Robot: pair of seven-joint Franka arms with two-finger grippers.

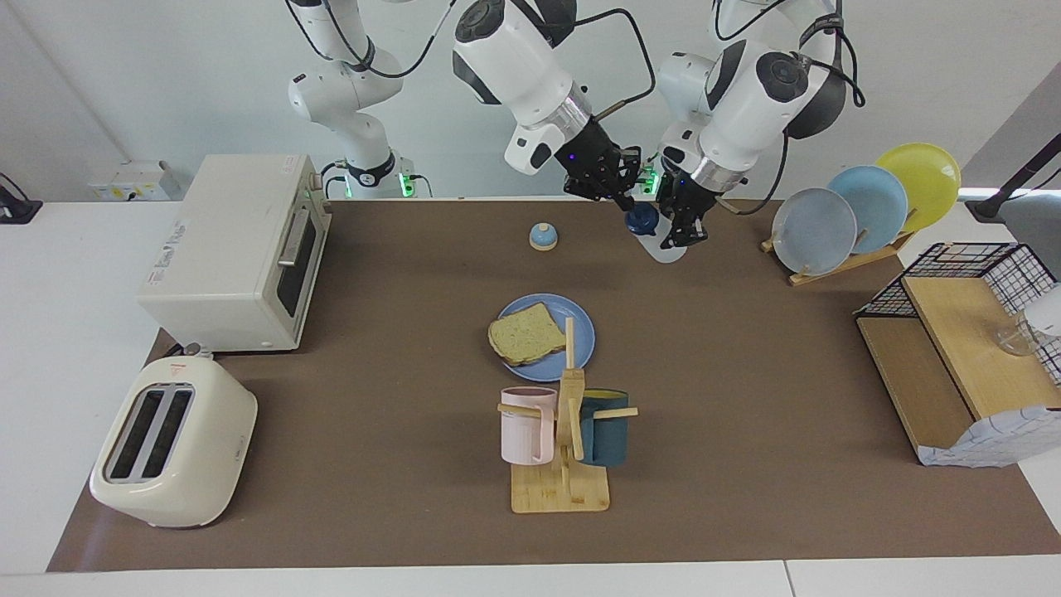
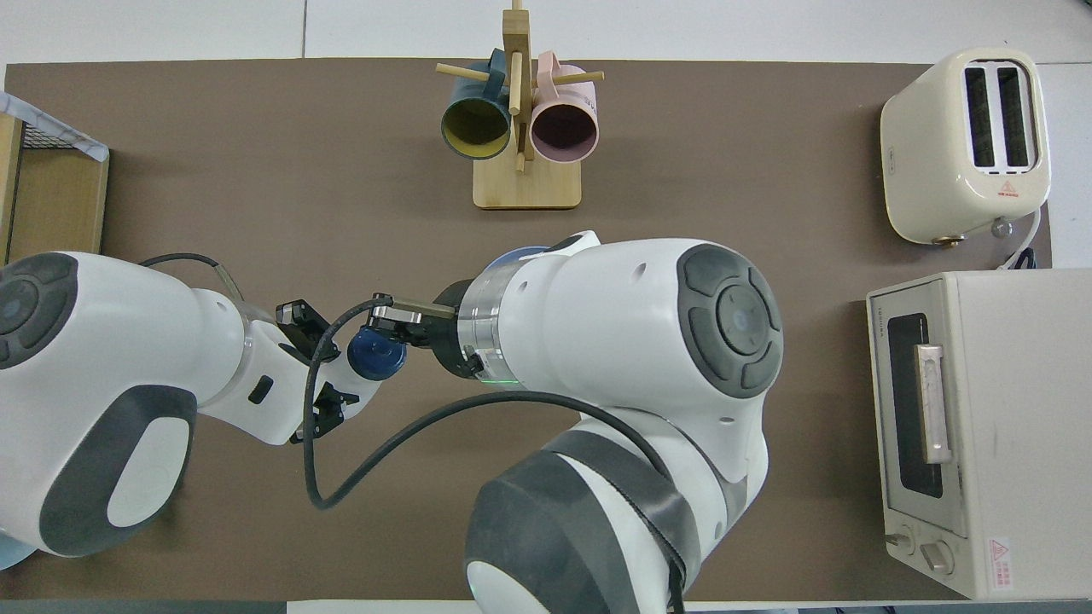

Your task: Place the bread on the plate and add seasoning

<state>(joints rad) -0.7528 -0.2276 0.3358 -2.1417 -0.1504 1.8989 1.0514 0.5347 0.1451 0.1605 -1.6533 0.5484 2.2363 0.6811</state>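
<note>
From the facing view I see the bread (image 1: 525,332) lying flat on the plate (image 1: 580,327), which sits near the middle of the brown mat, just nearer the robots than the wooden mug rack (image 1: 564,452) with its pink mug (image 1: 525,425) and dark teal mug (image 1: 603,427). Up at the robots' edge of the mat, the seasoning (image 1: 655,236) is held off the surface, tilted, with its navy cap toward the right arm. My left gripper (image 1: 681,232) is clamped on the bottle's pale body, and my right gripper (image 1: 623,201) is closed with its fingertips pinched at the cap. The small bell (image 1: 543,236) stands on the mat beside them, toward the right arm's end. The toaster oven (image 1: 236,249) and the toaster (image 1: 170,439) sit at the right arm's end, while the rack of upright plates (image 1: 862,207) and the wire basket shelf (image 1: 970,348) are at the left arm's end. In the overhead view, both arms fill the lower half; the right arm's bulk hides most of the plate, leaving only a sliver of its blue rim (image 2: 512,256), and the bread is covered. I can see the round navy cap of the seasoning (image 2: 376,357) between the left gripper (image 2: 337,375) and the right gripper (image 2: 394,328), whose fingers meet at the cap's edge.
</note>
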